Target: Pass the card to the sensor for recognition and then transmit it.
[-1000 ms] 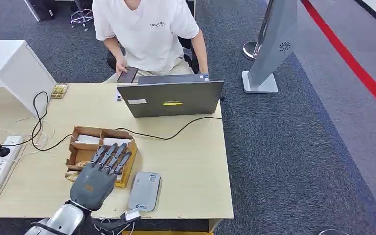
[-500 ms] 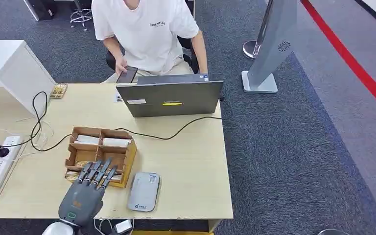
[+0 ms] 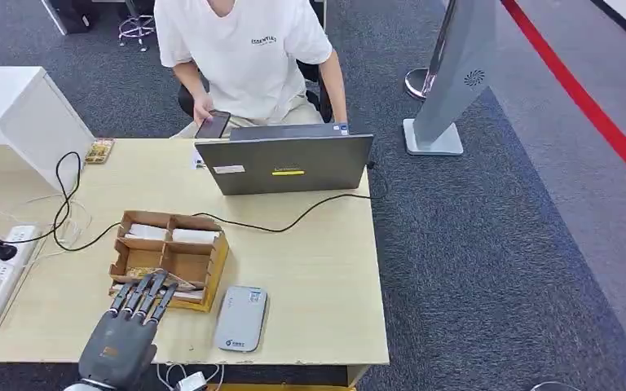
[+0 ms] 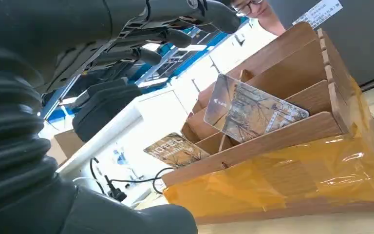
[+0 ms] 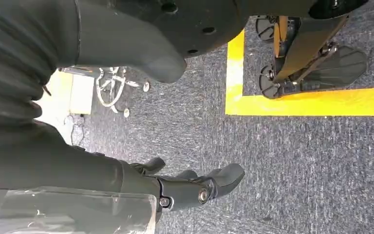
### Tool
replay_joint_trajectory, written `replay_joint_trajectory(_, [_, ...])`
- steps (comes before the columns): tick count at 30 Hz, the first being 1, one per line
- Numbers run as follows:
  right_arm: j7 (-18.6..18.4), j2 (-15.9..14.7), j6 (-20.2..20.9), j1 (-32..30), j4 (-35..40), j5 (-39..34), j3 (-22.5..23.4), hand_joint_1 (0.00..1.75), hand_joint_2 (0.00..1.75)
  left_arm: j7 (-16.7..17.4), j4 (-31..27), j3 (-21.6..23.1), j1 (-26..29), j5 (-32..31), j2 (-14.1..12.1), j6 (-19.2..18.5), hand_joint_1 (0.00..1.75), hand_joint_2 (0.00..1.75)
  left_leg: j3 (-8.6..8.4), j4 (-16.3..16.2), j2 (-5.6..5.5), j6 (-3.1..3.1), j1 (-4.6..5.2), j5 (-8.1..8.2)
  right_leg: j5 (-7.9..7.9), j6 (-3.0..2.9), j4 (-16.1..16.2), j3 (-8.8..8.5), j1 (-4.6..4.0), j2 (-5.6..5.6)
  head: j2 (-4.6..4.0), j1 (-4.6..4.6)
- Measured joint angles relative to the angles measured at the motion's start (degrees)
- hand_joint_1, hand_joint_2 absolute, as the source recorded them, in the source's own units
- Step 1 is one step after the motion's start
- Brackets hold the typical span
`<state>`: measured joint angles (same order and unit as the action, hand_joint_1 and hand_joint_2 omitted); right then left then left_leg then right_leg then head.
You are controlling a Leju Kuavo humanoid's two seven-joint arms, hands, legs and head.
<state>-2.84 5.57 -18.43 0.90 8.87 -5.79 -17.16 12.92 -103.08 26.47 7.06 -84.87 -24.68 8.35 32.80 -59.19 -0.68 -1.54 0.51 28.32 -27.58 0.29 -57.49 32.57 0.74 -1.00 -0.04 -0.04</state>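
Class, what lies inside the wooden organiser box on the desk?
The box holds white card stacks in its far compartments and patterned cards nearer. The left hand covers its near corner.

Printed card (image 4: 251, 113) tilted upright in wooden box (image 3: 169, 258) compartment; grey sensor (image 3: 240, 318) flat just beside box.

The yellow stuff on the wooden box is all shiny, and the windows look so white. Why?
In the left wrist view, lamp light glints off the yellow tape wrapping the wooden box, and the bright room behind is washed out white. The left hand, very close to the camera, looks dark. The head view is evenly lit.
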Motion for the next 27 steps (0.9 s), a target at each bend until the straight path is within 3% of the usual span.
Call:
replay_joint_trajectory(14, [-0.63,0.00,0.02,0.00,0.00,1.03,-0.11,0.00,1.75,1.55,0.00,-1.73,2.53,-0.42,0.48,1.23,0.00,1.75,0.00,0.00,-0.01,0.00,0.00,0.01,-0.02,-0.01,0.00,0.01,0.00,0.01,0.00,-0.02])
replay_joint_trajectory(16, [-1.18,0.00,0.09,-0.01,0.00,1.55,-0.35,0.00,1.75,4.70,0.00,-3.65,4.09,-2.69,2.21,4.94,0.00,1.75,0.00,0.00,-0.01,0.00,0.00,0.00,-0.01,-0.01,0.00,0.00,0.00,0.03,0.00,0.00])
replay_joint_trajectory(27, [-1.53,0.00,0.50,0.01,0.00,2.12,-0.65,0.00,1.75,4.96,0.22,-5.83,4.77,-2.71,4.77,5.49,0.00,1.75,0.00,0.00,-0.01,0.00,0.00,0.01,-0.01,-0.01,0.00,0.01,0.00,0.05,0.00,-0.02])
